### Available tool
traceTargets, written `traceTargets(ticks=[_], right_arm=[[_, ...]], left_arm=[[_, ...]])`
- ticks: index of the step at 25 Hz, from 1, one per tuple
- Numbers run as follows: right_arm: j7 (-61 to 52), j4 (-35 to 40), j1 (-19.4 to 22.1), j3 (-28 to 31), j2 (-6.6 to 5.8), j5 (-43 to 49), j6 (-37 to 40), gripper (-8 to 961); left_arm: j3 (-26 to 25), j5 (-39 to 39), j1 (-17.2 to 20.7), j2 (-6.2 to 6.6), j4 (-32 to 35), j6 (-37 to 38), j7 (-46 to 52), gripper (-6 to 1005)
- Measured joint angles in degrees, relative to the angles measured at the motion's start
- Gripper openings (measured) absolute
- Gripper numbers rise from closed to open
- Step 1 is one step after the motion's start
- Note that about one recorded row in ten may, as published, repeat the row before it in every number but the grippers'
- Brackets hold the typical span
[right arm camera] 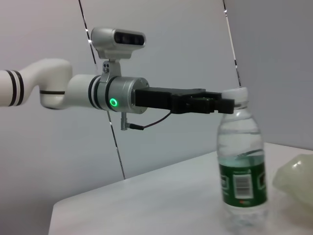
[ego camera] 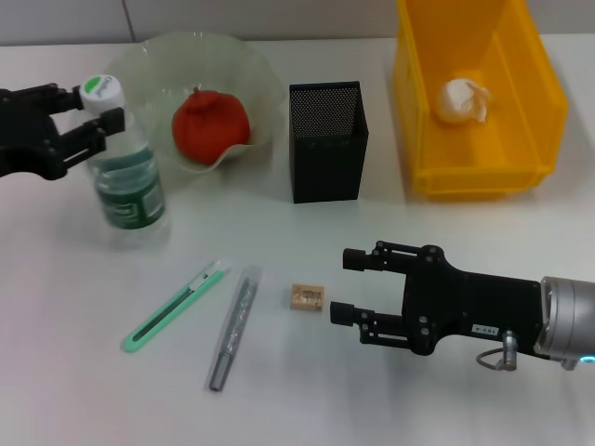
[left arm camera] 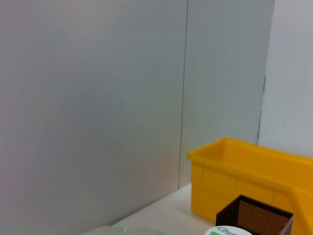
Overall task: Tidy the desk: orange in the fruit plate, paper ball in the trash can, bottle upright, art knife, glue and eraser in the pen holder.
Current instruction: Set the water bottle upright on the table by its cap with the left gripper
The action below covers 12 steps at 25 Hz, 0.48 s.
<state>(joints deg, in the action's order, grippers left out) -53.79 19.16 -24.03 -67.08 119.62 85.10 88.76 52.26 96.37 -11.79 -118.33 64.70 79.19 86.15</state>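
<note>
White desk fills the head view. The orange sits in the plate near the far left corner. The paper ball lies in the yellow bin at the far right. So those two jobs look done. The bottle stands up by the left edge, just beside the plate. The left gripper is at its neck, just under the cap, one finger on each side. I cannot tell if it is squeezing. The pen holder stands between the plate and the bin, and nothing shows inside it. Near the front edge lie a green knife, a grey glue stick and the small eraser, side by side. These three are left to put away. The right gripper hangs low near the eraser, its fingers wide apart and holding nothing. I think the eraser will be picked up next.

Yellow shows again in the left wrist view, where the bin stands behind the pen holder. Only the top of the cap peeks in.

Grey wall fills the back of the right wrist view. The left gripper reaches to the neck of the upright bottle, and a bit of the plate shows beside it.
</note>
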Motion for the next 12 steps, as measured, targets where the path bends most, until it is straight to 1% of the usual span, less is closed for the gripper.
traceTargets(ticks=[6, 12], right_arm=[[0.0, 0.0, -0.1, -0.2, 0.0, 0.0, 0.0, 683], [0.0, 0.0, -0.1, -0.3, 0.05, 0.0, 0.2, 684]], left_arm=[[-4.3, -1.6, -0.3, 0.04, -3.6, 3.7, -2.8, 462], [-5.2, -1.8, -0.3, 0.05, -4.6, 4.1, -2.9, 466]])
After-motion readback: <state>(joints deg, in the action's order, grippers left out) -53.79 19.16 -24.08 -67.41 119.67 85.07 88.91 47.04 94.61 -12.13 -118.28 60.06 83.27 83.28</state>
